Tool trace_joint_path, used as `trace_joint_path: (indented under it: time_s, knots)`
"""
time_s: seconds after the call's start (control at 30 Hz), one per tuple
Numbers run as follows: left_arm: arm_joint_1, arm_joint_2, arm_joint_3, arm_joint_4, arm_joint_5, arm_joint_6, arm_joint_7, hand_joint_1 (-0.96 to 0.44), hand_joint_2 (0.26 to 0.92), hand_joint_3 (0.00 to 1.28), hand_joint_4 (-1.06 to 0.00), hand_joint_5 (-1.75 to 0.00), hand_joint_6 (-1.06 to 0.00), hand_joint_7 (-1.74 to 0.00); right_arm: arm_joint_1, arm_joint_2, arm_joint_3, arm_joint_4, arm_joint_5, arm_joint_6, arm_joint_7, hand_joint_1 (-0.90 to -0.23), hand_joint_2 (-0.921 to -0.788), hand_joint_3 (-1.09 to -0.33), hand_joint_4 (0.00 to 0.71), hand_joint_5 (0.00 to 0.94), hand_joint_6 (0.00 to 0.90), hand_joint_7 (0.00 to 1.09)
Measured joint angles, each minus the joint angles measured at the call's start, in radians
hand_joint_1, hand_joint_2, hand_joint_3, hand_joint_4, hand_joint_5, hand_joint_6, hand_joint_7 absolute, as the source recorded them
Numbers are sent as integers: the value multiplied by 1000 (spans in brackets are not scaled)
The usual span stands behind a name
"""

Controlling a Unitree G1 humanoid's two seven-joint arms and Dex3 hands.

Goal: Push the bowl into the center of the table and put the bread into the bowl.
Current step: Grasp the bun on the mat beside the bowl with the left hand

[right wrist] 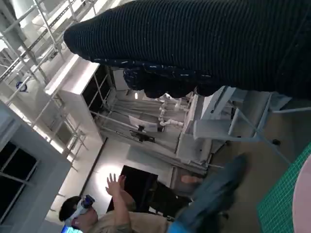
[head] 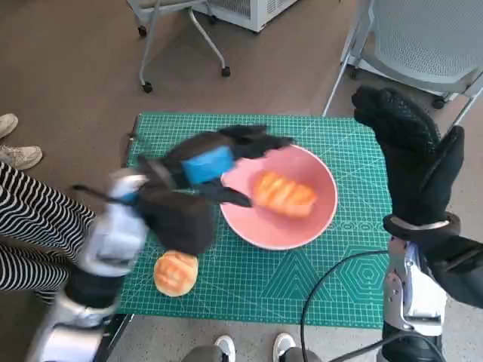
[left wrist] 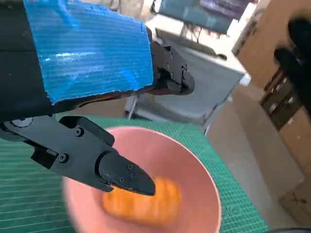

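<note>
Left hand [head: 204, 170] fingers spread, empty, over bowl [head: 321, 215]; bread [head: 284, 194] inside, long axis slanting toward right hand [head: 411, 147], raised, fingers extended

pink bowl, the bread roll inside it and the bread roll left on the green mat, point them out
pink round bowl [head: 321, 219]: head view, bare inner wall.
golden bread roll in bowl [head: 284, 194]: head view, its top crust.
golden bread roll on mat [head: 176, 273]: head view, its top.
</note>
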State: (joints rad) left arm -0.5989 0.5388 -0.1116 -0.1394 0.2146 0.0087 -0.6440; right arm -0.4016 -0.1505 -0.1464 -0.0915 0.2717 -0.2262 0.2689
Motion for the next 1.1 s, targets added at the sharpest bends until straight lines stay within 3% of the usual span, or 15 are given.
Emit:
trace_joint_path:
  time_s: [0.2,0.5,0.8,1.1]
  knots:
    - [74,111,134,-67,-97,-45,-44,-530,899,5,-118,-5,-259,-74,5,2,3,0,1,2,-1,-681,-921,-628,206,0,109,530]
    - [186,221,301,-38,-290,-224,-135,-497,851,0,-175,-28,-299,-125,4,4,6,0,7,12,-1,-679,-921,-629,194,0,97,523]
    - [296,277,354,15,-351,-382,-206,-529,835,0,-203,-29,-304,-159,-1,3,6,9,13,16,3,-679,-921,-629,192,0,92,521]
    - [419,317,365,-15,-352,-392,-234,-506,804,0,-208,-17,-299,-165,-10,1,5,22,28,20,8,-673,-921,-631,191,0,91,522]
